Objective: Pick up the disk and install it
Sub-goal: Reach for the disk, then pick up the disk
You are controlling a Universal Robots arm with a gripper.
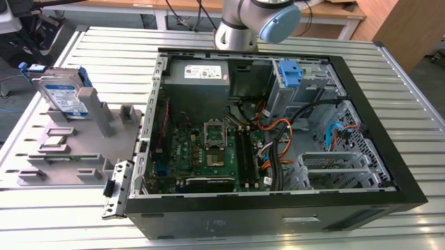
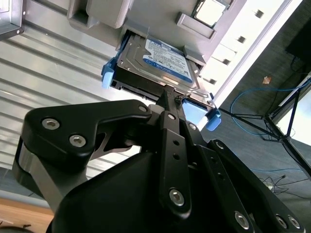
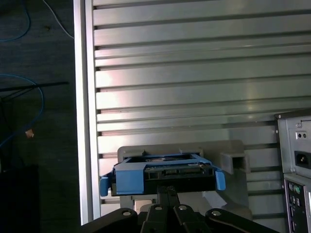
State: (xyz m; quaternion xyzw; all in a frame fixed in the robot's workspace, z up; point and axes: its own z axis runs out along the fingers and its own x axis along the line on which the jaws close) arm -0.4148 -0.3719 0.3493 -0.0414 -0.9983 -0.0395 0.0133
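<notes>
At a corner of the grey rack [image 1: 90, 148] the disk [image 1: 62, 94] stands on edge; my claw [image 2: 168, 92], tips pressed together, hovers near its rim. I'd spread first, squaring across the blue rails [image 2: 108, 73].

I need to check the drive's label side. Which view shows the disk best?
The second wrist view: the disk shows its top face, with label and blue rails visible. The first wrist view shows the disk edge-on; the exterior view shows it standing in a grey holder.
</notes>
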